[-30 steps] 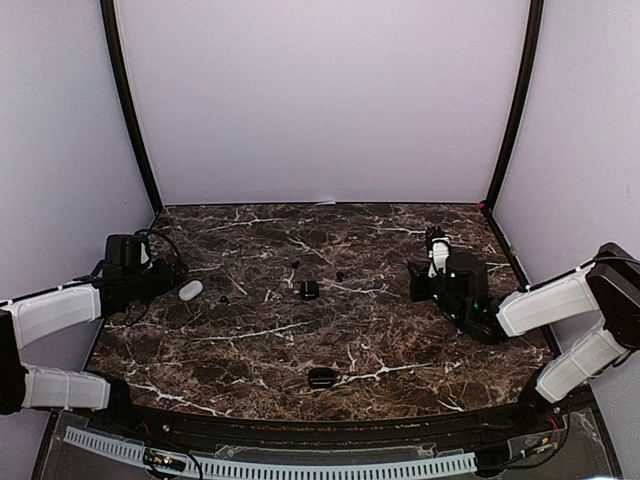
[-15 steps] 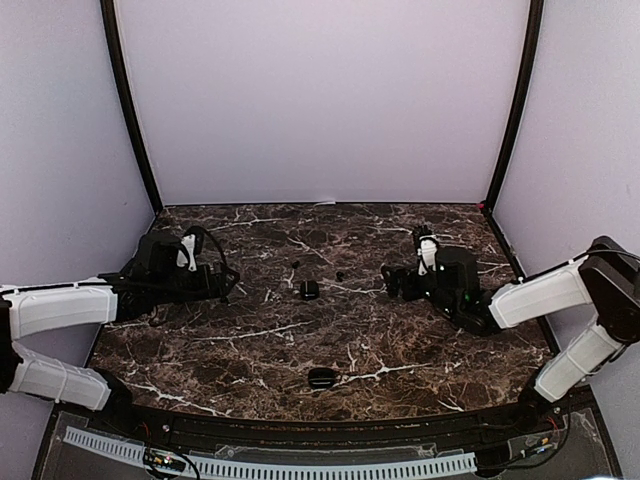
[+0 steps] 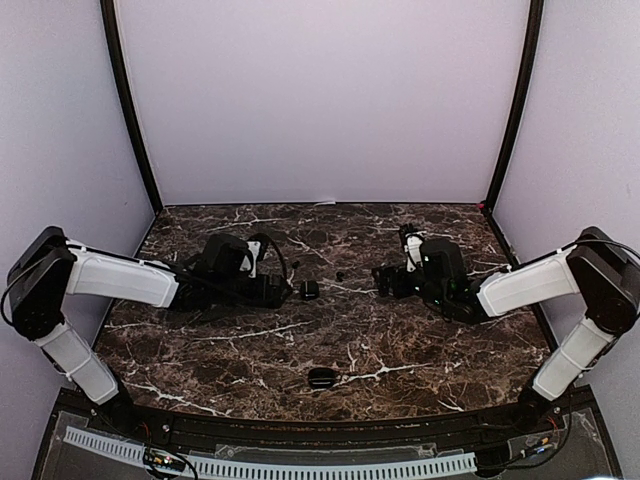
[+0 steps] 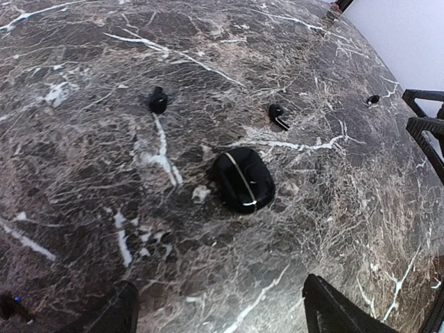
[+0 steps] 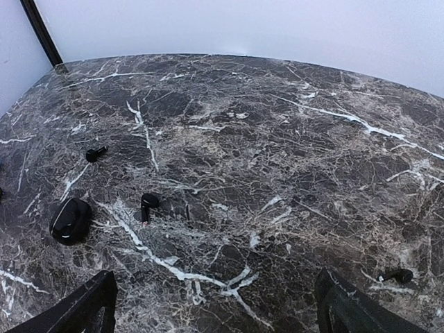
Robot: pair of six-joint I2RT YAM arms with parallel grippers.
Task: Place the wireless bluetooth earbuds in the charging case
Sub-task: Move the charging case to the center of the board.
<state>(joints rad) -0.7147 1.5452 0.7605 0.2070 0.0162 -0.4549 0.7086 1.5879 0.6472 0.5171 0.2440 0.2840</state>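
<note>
A closed black charging case (image 3: 309, 290) lies mid-table, also seen from the left wrist (image 4: 243, 179) and the right wrist (image 5: 69, 220). Two black earbuds lie beyond it: one (image 3: 295, 264) (image 4: 158, 102) (image 5: 95, 153) and another (image 3: 339, 275) (image 4: 277, 114) (image 5: 147, 205). A third black earbud (image 5: 399, 275) lies by my right gripper's right finger. My left gripper (image 3: 288, 290) (image 4: 222, 316) is open just left of the case, with nothing between its fingers. My right gripper (image 3: 381, 281) (image 5: 215, 305) is open to the right of the earbuds, over bare marble.
A second black case (image 3: 321, 377) lies near the table's front edge. Purple walls with black posts (image 3: 130, 110) enclose the dark marble table (image 3: 250, 345) on three sides. The right gripper's fingers (image 4: 427, 128) show at the right edge of the left wrist view.
My left arm has swung right from the table's left edge to the black case, and now covers the white case. My right gripper has moved left toward the earbuds.
</note>
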